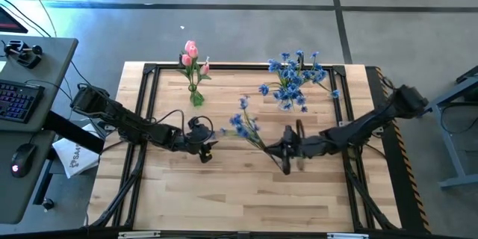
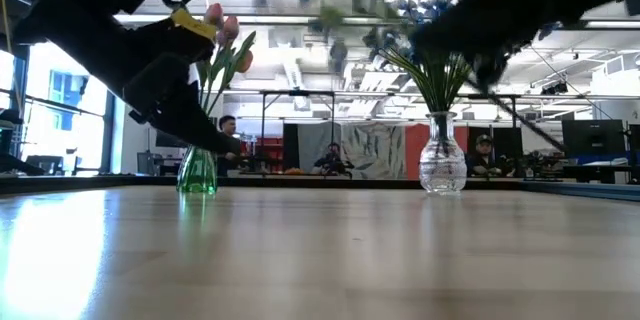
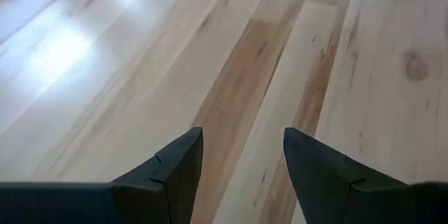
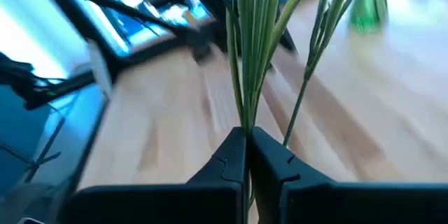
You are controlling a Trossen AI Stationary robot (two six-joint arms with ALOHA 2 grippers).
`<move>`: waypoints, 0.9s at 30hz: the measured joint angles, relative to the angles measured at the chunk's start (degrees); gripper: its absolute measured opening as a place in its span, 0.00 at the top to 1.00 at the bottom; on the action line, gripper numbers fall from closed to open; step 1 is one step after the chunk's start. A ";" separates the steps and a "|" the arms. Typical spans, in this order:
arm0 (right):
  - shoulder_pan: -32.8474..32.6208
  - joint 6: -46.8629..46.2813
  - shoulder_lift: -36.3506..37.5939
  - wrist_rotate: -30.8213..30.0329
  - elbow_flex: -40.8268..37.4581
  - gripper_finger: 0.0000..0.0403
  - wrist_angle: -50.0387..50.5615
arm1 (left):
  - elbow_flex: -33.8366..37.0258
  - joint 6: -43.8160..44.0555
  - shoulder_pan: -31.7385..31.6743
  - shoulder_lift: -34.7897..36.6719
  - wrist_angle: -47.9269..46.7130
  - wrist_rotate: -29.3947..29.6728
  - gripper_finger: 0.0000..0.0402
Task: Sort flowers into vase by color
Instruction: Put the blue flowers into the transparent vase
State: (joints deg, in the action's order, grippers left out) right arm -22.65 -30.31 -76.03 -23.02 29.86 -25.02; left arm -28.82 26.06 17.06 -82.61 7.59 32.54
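1. The right hand [image 4: 246, 155] is clamped on the stem of a blue flower [image 1: 243, 123], carried well above the middle of the counter [image 1: 246, 202]. The pinch sits partway up the stem, so the long stalk may swing or pivot in the grip and arrive badly aimed.
2. The clear vase [image 2: 441, 166] at the far right of the counter already holds a spreading bunch of blue flowers [image 1: 295, 82] — a new stem could snag in those blossoms, miss the narrow mouth, or knock the vase over.
3. Several thin stalks show in the right wrist view; I cannot tell whether one or more are held, and a loose one might drop on the way.
4. The green vase [image 2: 197, 172] with pink flowers [image 1: 193, 56] stands far left; drifting there would spoil the colour sorting.
5. The left hand [image 3: 241, 164] hovers over bare wood with fingers apart and nothing in them — near enough the middle that a wide sweep could brush it.
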 joint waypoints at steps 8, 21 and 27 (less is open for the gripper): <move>-5.10 21.85 1.81 -2.75 -0.06 1.00 -16.28 | 0.02 -9.63 0.16 0.00 9.46 0.01 0.53; 1.05 39.39 -10.20 12.33 -0.06 1.00 -53.10 | 0.00 -31.51 1.11 -1.20 33.93 -11.65 0.53; 3.75 39.28 -14.52 12.50 -0.02 1.00 -59.91 | -0.12 -34.68 0.07 -6.43 49.96 -17.24 0.53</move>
State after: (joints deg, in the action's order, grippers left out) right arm -18.90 8.97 -90.55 -10.52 29.85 -84.93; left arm -28.93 -8.62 17.13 -89.04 57.55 15.30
